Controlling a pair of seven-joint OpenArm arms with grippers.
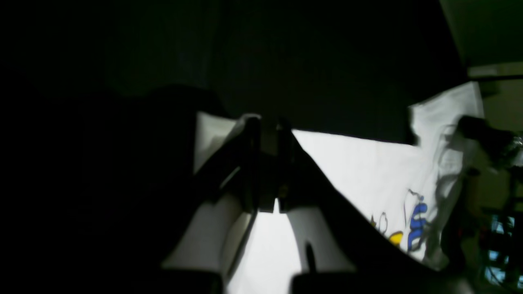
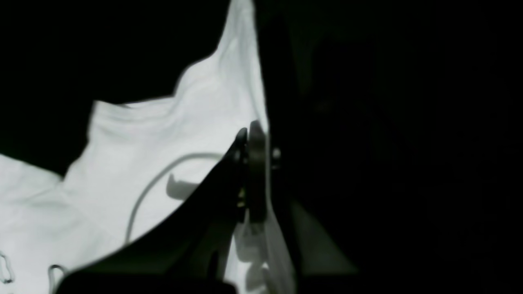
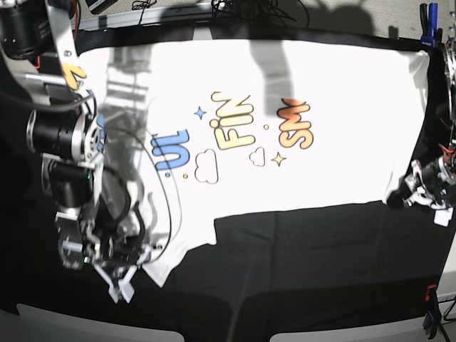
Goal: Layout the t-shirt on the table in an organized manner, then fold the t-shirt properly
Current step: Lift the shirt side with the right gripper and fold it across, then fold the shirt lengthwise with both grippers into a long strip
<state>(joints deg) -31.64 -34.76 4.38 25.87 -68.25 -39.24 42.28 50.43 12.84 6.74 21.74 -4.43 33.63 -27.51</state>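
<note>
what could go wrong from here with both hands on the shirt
1. The shirt lies spread print-up, but its sleeve by the right hand is bunched; pulling now may keep that crease.
2. The left hand pinches only the shirt's corner, so the cloth may slip out under tension.
3. Uneven pulling may skew the shirt on the table.
</note>
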